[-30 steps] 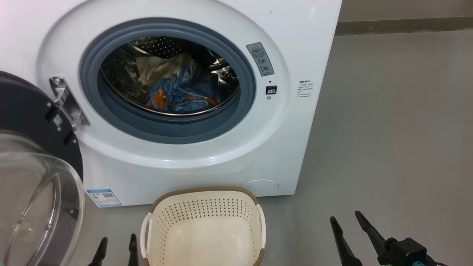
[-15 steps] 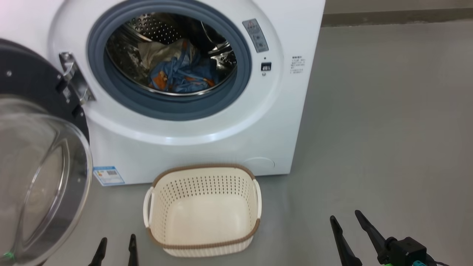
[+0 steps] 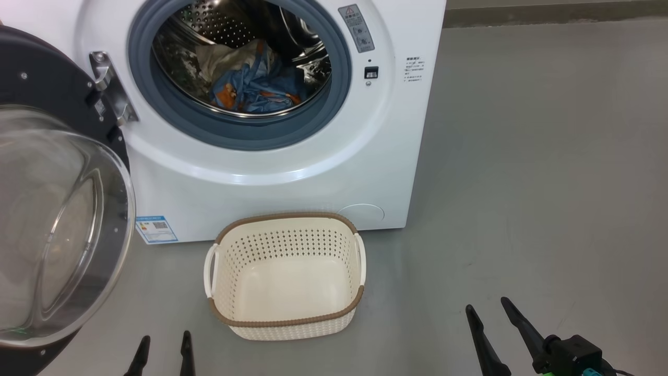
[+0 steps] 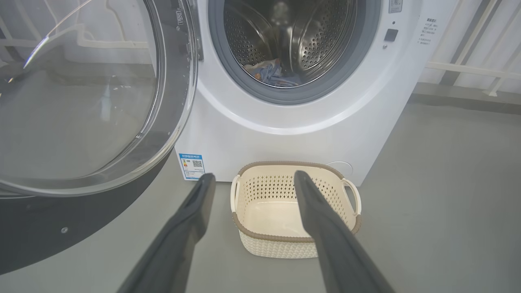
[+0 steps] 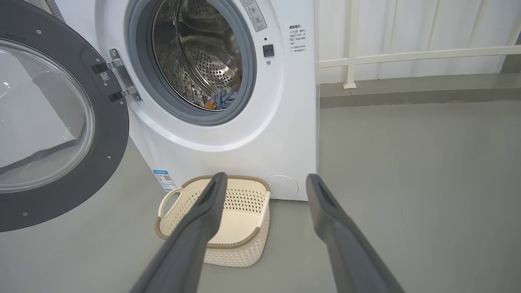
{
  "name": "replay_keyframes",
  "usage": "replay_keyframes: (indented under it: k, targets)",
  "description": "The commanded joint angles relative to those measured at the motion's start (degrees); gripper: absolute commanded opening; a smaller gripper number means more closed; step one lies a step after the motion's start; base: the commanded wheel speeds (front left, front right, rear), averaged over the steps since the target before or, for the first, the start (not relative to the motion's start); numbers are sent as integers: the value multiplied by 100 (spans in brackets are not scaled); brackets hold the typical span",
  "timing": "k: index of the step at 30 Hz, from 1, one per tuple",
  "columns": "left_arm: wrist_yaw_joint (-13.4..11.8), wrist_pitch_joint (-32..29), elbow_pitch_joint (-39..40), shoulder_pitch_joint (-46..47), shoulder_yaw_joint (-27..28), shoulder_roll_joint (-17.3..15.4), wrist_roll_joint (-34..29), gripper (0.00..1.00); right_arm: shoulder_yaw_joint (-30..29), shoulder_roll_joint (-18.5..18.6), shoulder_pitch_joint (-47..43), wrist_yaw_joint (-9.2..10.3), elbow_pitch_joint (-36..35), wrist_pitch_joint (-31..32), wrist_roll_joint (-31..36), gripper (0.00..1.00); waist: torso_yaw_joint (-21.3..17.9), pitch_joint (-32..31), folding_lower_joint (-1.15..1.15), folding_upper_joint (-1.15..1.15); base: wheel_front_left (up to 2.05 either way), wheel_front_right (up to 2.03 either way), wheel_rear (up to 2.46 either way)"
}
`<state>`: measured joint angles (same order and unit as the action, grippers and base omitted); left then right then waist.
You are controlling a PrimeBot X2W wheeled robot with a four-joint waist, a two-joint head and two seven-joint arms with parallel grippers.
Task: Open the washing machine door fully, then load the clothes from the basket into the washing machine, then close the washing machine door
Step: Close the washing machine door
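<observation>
Left fingers (image 4: 191, 219), long and dark, stand spread wide with nothing between them, high above the smooth grey floor (image 3: 522, 183). In the left wrist view one of them crosses in front of the small cream-white perforated plastic basket with a brown woven-look rim (image 3: 292, 321). Right fingers (image 5: 333, 228) are just as wide apart and hold nothing. In the head view they sit at the lower right, well apart from the basket.

The basket stands upright on the floor between the two pairs of fingers and a little ahead of them, just in front of the big white box-shaped washing machine (image 3: 271, 177). I cannot tell whether it touches the machine. Its plain cream bottom shows.

A bundle of soft blue clothes with orange print and a cream-white part (image 3: 250, 86) lies at the bottom of the perforated steel drum (image 3: 209, 21), behind the grey rubber gasket (image 3: 240, 133).

The large round glossy black door (image 3: 47, 89) hangs swung open on the machine's left side, held by a metal hinge (image 3: 109, 89). Its clear glass bowl (image 3: 52, 219) bulges toward the head camera. A blue label sticker (image 3: 156, 230) sits low on the machine's front, beside the door's edge.
</observation>
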<state>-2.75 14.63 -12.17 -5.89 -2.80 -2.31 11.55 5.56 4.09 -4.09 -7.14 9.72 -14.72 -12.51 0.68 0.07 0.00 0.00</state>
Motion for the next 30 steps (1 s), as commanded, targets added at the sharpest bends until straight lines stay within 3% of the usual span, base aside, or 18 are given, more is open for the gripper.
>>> replay_keyframes:
  k: [1,30]
  targets:
    - [-18,37,130,161,208,-56,-39,100,138,28,213,-35,-137,-28,38,100,2,-4,0,0,0,0,0]
    - [-62,37,145,161,164,-56,18,100,123,48,213,-35,-138,-28,39,100,-44,2,0,0,0,0,0]
